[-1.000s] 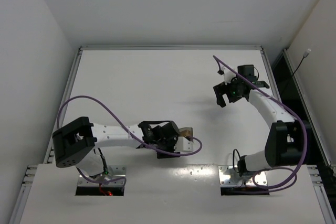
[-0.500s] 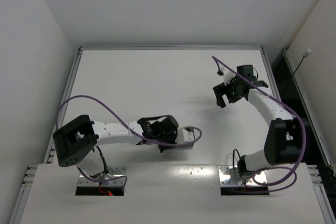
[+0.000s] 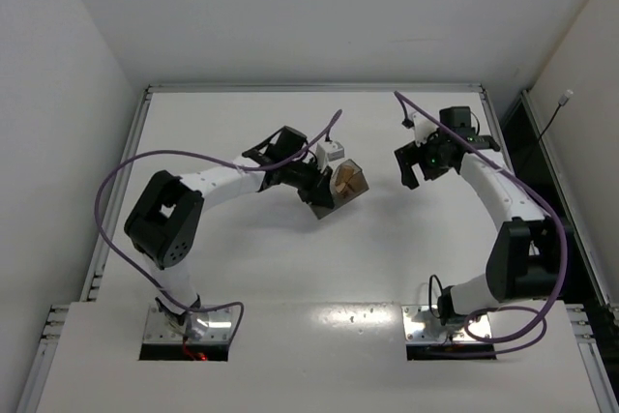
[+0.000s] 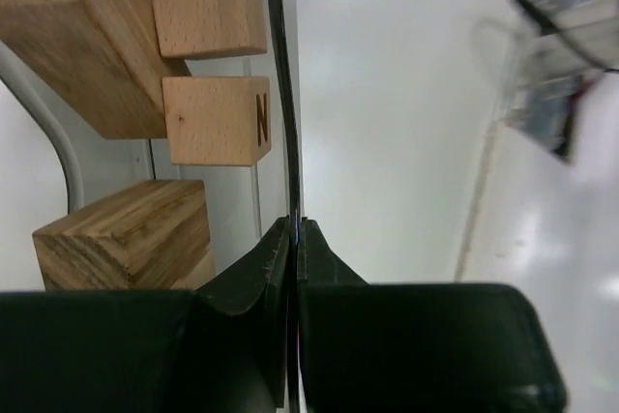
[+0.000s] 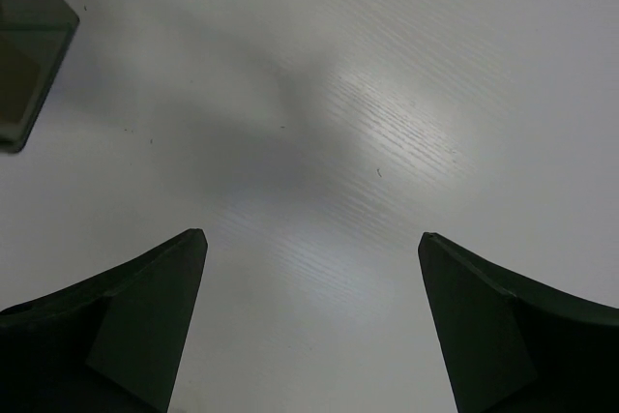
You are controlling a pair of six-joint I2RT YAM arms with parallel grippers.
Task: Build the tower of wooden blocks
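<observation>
Top view: the wood blocks [image 3: 344,179] are a tan cluster inside a tilted dark bin [image 3: 324,202], just right of frame centre above the white surface [image 3: 242,268]. The left arm bends up from lower left, its left hand [image 3: 324,191] at the bin. The right hand [image 3: 416,163] hangs at upper right, well apart.

Left wrist view: four light-brown blocks [image 4: 218,121] fill the upper left behind the bin's thin wall [image 4: 280,74]. One carries what looks like a letter N. The left hand [image 4: 293,229] is clenched on that wall.

Right wrist view: the right hand [image 5: 311,244] is released, with its fingers [image 5: 145,326] wide. A bin corner [image 5: 29,45] shows at upper left.
</observation>
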